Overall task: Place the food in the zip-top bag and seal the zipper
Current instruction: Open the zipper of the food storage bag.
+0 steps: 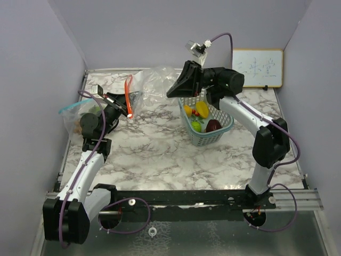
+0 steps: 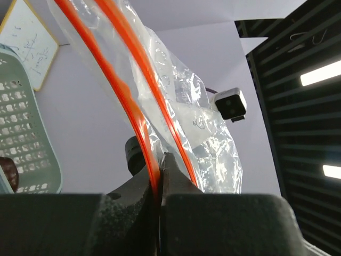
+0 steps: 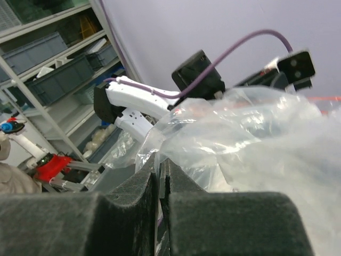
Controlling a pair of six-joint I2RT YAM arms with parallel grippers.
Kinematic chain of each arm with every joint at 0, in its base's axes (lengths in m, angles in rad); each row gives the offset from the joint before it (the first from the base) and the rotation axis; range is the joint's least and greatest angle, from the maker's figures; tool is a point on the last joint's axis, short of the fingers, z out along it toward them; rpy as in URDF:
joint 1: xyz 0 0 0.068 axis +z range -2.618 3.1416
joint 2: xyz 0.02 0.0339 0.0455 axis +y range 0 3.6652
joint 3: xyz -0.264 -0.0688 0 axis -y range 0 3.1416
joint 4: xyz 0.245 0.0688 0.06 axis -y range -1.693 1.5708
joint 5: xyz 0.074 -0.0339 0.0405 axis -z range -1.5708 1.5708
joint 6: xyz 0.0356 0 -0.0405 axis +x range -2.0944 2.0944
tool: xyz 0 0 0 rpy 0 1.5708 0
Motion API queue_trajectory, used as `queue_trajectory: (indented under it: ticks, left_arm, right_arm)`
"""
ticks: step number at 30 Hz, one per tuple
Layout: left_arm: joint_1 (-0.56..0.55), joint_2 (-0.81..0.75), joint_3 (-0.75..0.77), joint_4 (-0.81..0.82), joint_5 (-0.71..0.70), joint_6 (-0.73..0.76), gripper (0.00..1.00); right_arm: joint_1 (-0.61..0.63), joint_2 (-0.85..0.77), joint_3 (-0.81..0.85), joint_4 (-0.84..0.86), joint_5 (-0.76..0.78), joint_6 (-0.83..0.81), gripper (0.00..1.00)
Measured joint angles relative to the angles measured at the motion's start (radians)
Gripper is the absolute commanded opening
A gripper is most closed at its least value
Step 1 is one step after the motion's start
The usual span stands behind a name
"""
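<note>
Clear zip-top bag (image 1: 153, 78) held aloft, left pincer (image 2: 158, 166) pinching its orange zipper strip (image 2: 125, 98), right pincer (image 3: 160, 165) pinching the film; toy fruits (image 1: 202, 110) unbagged in teal basket (image 1: 209, 140) just below right pincer; risk: thin film slipping free, mouth collapsing.

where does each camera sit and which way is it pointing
top external: above and behind the bases, facing down on the table; shows both arms, the basket of food, the zip-top bag.
left wrist: looks up along the left gripper, shut on the bag's orange zipper.
right wrist: looks sideways past the right gripper, shut on the bag's plastic, toward the left arm.
shared: all three show the bag.
</note>
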Motion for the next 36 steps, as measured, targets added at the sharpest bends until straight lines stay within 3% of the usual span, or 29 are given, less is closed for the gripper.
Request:
queue_trajectory:
  ticks: [4, 6, 8, 12, 17, 22, 29, 36]
  left_arm:
    - [0.002, 0.0, 0.0, -0.007, 0.0, 0.029, 0.0]
    - [0.007, -0.001, 0.0, -0.027, 0.001, 0.06, 0.0]
    - [0.014, -0.004, 0.011, -0.092, 0.005, 0.119, 0.0]
    - [0.02, 0.001, 0.144, -0.376, 0.009, 0.331, 0.0]
    - [0.021, 0.051, 0.44, -0.77, -0.03, 0.683, 0.0]
    - [0.011, 0.099, 0.587, -1.06, -0.129, 0.97, 0.0]
    - [-0.047, 0.188, 0.609, -1.333, -0.297, 1.234, 0.0]
    - [-0.117, 0.252, 0.609, -1.418, -0.366, 1.305, 0.0]
  right_arm:
    - [-0.007, -0.063, -0.082, -0.183, -0.023, -0.122, 0.21]
    - [-0.016, -0.106, -0.097, -0.372, -0.021, -0.26, 0.33]
    - [-0.027, -0.161, -0.087, -0.67, 0.017, -0.466, 0.38]
    - [-0.041, -0.208, 0.071, -1.27, 0.262, -0.89, 0.44]
    - [-0.042, -0.212, 0.195, -1.696, 0.558, -1.19, 0.48]
    - [-0.018, -0.207, 0.198, -1.873, 0.72, -1.283, 0.51]
    - [0.083, -0.143, 0.287, -1.972, 0.852, -1.339, 0.52]
    - [0.181, -0.069, 0.297, -1.943, 0.866, -1.269, 0.53]
